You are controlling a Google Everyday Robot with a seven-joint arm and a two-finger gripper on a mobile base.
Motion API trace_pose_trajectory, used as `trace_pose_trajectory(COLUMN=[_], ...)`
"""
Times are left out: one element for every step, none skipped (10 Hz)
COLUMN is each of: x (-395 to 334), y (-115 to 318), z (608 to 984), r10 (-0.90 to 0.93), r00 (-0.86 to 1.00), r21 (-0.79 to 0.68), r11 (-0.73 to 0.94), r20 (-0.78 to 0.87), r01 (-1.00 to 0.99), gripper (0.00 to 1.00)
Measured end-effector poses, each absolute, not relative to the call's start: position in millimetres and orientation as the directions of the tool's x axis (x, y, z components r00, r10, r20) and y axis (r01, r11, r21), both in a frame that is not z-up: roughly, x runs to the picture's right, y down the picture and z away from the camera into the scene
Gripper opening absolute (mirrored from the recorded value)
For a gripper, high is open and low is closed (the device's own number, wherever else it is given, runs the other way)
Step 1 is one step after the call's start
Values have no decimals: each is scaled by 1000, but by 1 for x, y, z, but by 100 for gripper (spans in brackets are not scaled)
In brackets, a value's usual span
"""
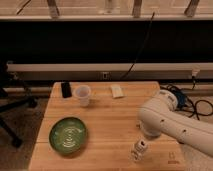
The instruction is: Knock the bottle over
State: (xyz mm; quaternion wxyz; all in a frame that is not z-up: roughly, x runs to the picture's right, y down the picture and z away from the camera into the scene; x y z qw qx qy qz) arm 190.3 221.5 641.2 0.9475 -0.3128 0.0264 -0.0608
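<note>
Single camera view: we see the bottle (139,149) tilted over the front right of the wooden counter (110,125), white cap up, not yet knocked over. The robot's big white arm (170,125) curves in from the right and drops right behind and above the bottle. The end effector (145,136) sits at the arm's lower end, behind the bottle; we cannot tell whether its fingers are apart or together, the arm's bulk covers them. The rest sits well apart from the bottle, likely out of the swing path: a clear plastic cup (82,95) upright at the back left, a dark oblong thing (65,89) just beside it, a pale flat block (116,91) at back centre, and a green plate (68,135) at the front left. We judge the open counter left of the bottle gives it room to fall; the right edge is near, so a push that way risks rolling it off.
</note>
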Motion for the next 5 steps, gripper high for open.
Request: trace_pose_trajectory(x=[187, 185, 181, 177, 174], y=[224, 226, 230, 234, 238], z=[638, 635, 630, 625, 621], r10=[-126, -122, -119, -118, -117], r00=[992, 993, 993, 993, 993], r21=[-598, -599, -601, -602, -603], r11=[796, 794, 793, 792, 791], r20=[-3, 3, 13, 19, 25], r01=[100, 100, 103, 105, 108], gripper=[14, 14, 14, 14, 14])
